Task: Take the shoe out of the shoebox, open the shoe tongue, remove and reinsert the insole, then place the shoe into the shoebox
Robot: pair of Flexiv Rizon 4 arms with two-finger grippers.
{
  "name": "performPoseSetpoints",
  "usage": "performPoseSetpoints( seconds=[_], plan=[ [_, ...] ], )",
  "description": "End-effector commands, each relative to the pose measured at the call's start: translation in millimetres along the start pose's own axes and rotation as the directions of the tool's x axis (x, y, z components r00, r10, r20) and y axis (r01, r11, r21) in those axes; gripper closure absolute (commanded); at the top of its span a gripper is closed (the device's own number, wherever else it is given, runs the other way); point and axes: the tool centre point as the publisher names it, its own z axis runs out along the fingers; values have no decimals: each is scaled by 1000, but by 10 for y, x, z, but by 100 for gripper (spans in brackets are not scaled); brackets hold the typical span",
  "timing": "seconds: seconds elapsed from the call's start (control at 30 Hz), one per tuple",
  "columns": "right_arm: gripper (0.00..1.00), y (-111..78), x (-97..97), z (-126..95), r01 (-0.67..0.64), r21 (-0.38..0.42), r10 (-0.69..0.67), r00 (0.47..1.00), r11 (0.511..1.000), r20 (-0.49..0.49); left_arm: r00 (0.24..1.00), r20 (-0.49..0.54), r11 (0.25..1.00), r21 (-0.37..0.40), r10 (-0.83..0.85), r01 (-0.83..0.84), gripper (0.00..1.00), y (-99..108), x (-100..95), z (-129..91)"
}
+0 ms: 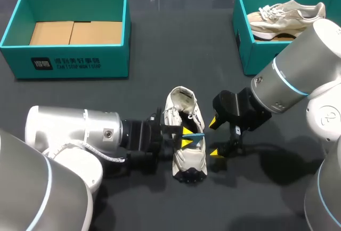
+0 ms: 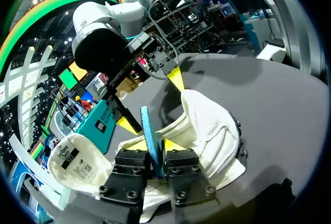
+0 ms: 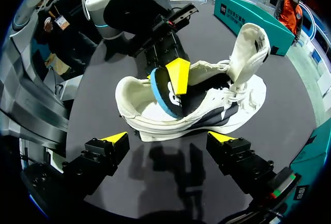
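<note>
The left gripper [image 2: 155, 149] sat closest, its black finger blocks filling the foreground of its own wrist view, and it was pinched shut on the insole [image 2: 150, 131] - a thin, springy slab with a blue foam edge and a dark top, standing on edge out of the heel opening. The insole was half in and half out, so the remove-and-reinsert step looked to be the one in hand; which direction it was going could not be told. Around it lay the shoe [image 1: 186, 113], a white sneaker of soft mesh and padded fabric with a chunky dark-treaded sole, resting on the table [image 1: 160, 81] between the arms with its puffy tongue [image 3: 251, 48] folded up and forward. The right gripper [image 3: 169, 138] hung just beside the shoe with its jaws spread wide, holding nothing. The next move probably called for it to steady the floppy upper so the insole could slide cleanly - the fabric looked likely to buckle. Farther off stood the left-hand box [image 1: 69, 60], rigid teal card with a brown cardboard liner [image 1: 74, 32], and the right-hand box [image 1: 250, 55] with a second sneaker [image 1: 287, 17] in it.
</note>
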Motion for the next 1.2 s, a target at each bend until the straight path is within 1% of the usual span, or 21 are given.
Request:
performPoseSetpoints(
  seconds=[0.03, 0.3, 0.4, 0.7, 0.77, 0.8, 0.83, 0.87, 1.07, 1.17, 1.2],
  plan=[
    [0, 1, 14, 14, -1, 1, 1, 1000, 1000, 4, 1000, 10, 1000, 17, -1, 1, 72, -67, 13, -25],
    [0, 1, 14, 14, -1, 1, 1, 1000, 1000, 4, 1000, 19, 997, 71, -4, 2, 73, -246, -3, -28],
    [0, 1, 14, 14, -1, 1, 1, 1000, 1000, 4, 1000, 10, 996, 86, 2, -3, 71, -302, -2, -23],
    [0, 1, 14, 14, -1, 1, 1, 1000, 1000, 4, 1000, -10, 994, 108, 11, -10, 72, -372, 7, -16],
    [0, 1, 14, 14, -1, 1, 1, 1000, 1000, 4, 1000, -14, 994, 110, 8, -6, 75, -372, 5, -16],
    [0, 1, 14, 14, -1, 1, 1, 1000, 1000, 4, 1000, -18, 994, 109, 5, -3, 79, -369, 3, -13],
    [0, 1, 14, 14, -1, 1, 1, 1000, 1000, 4, 1000, -21, 994, 108, 2, 0, 92, -362, 1, -8],
    [0, 1, 14, 14, -1, 1, 1, 1000, 1000, 4, 1000, -24, 994, 106, 1, 2, 100, -350, 2, 0],
    [0, 1, 14, 14, -1, 1, 1, 1000, 1000, 4, 999, -31, 996, 82, 42, -39, 100, -204, 38, 18],
    [0, 1, 14, 14, -1, 1, 1, 1000, 1000, 4, 996, -43, 995, 59, 81, -79, 100, -95, 81, 25],
    [0, 1, 14, 14, -1, 1, 1, 1000, 1000, 4, 994, -41, 995, 38, 99, -97, 100, -46, 91, 28]
  ],
)
